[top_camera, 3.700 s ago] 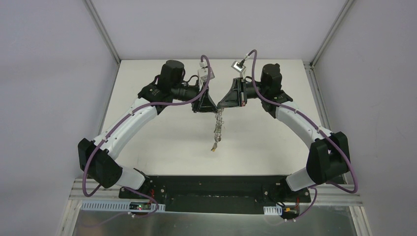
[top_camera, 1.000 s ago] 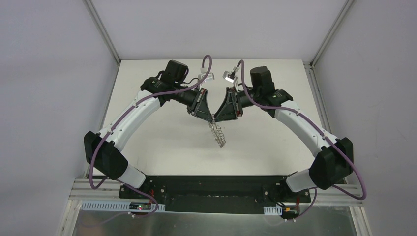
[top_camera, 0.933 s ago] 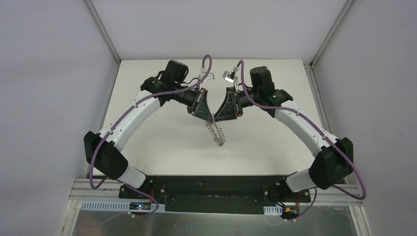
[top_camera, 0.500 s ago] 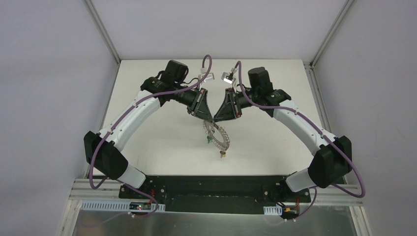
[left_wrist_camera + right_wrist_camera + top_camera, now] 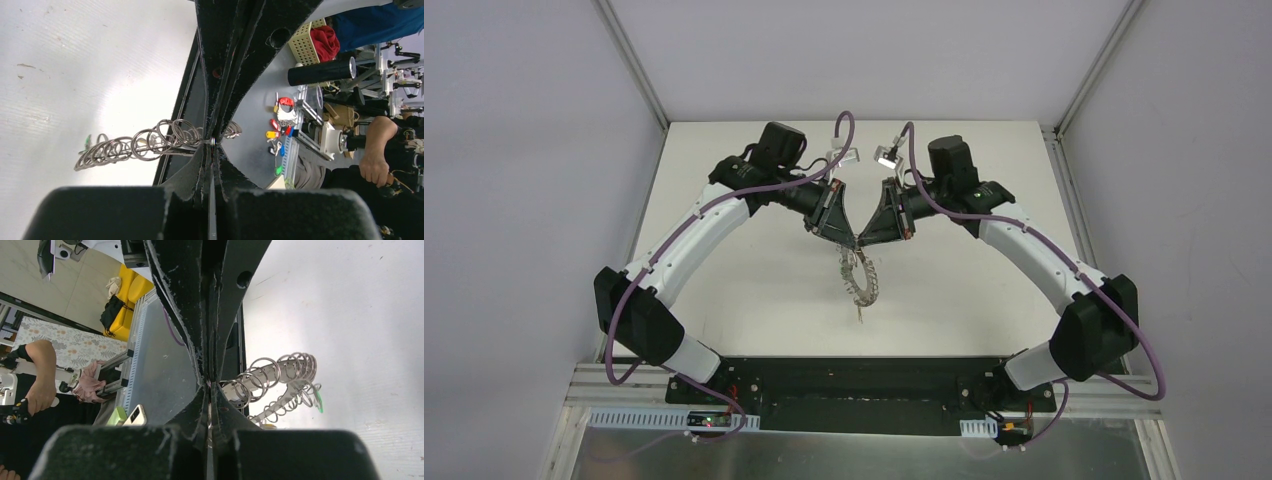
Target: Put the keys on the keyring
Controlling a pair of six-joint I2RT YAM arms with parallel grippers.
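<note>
The keyring (image 5: 861, 282), a floppy grey loop fringed with wire rings, hangs over the middle of the white table (image 5: 724, 270). My left gripper (image 5: 855, 243) and right gripper (image 5: 863, 243) meet tip to tip at its top end. In the left wrist view the left gripper (image 5: 212, 145) is shut, pinching a ring, and the keyring (image 5: 145, 145) trails off to the left. In the right wrist view the right gripper (image 5: 209, 384) is shut at the same spot, with the keyring (image 5: 280, 375) just beside its tip. A green key (image 5: 318, 402) and a yellow-orange key (image 5: 267, 426) dangle from the rings. The black key is hidden.
The black base plate (image 5: 854, 385) runs along the near edge between the arm bases. Grey walls with metal corner posts (image 5: 634, 65) close in the table on three sides. A bench with coloured tags (image 5: 280, 135) and a person's arm (image 5: 375, 150) lie beyond the table.
The right gripper's jaws have closed at the top of the keyring. The keyring, spread as a wide loop half a second ago, now hangs narrower and straighter. The left gripper stays shut.
</note>
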